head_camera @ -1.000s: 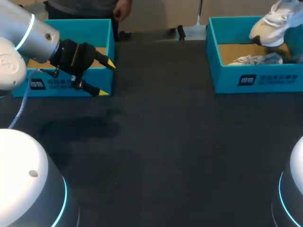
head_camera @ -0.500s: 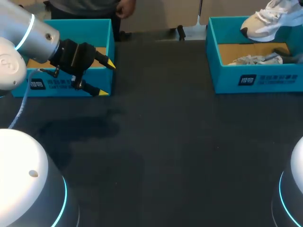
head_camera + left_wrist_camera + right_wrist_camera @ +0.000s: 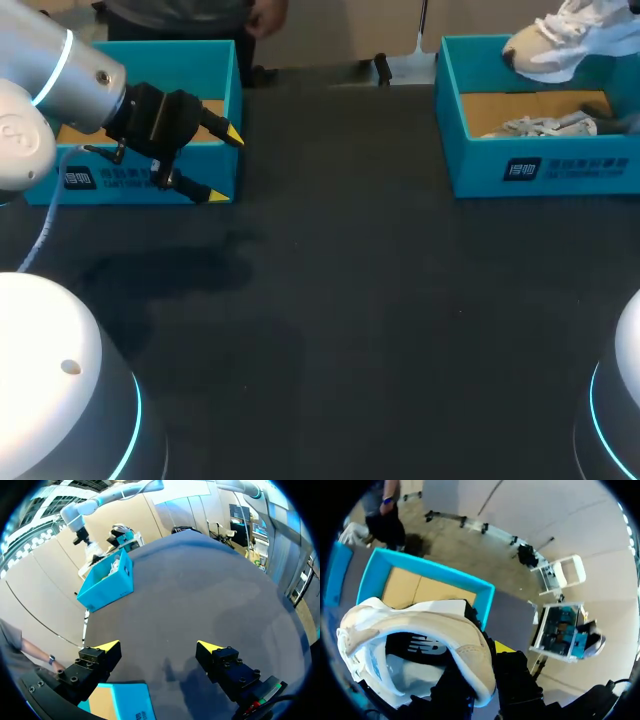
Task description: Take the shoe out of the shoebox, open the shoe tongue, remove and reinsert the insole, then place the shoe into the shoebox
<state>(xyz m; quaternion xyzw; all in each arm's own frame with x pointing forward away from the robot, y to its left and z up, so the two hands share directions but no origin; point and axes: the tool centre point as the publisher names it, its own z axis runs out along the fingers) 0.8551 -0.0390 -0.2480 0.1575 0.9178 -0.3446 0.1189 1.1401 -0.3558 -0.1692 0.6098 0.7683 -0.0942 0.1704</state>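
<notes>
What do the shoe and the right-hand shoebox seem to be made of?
The shoe looks like a matte beige, suede-like collar on a whitish textile upper, judging by its soft, unglossy surface; it may be synthetic. The shoebox is likely cardboard: teal coating outside, plain brown floor inside, thin straight walls.

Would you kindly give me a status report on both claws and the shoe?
Left claw open at left shoebox corner. Right claw shut on shoe, above right shoebox. Grey bundle lying in that box.

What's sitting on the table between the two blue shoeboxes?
Nothing: the head view shows only bare dark table between the left shoebox and the right shoebox.
</notes>
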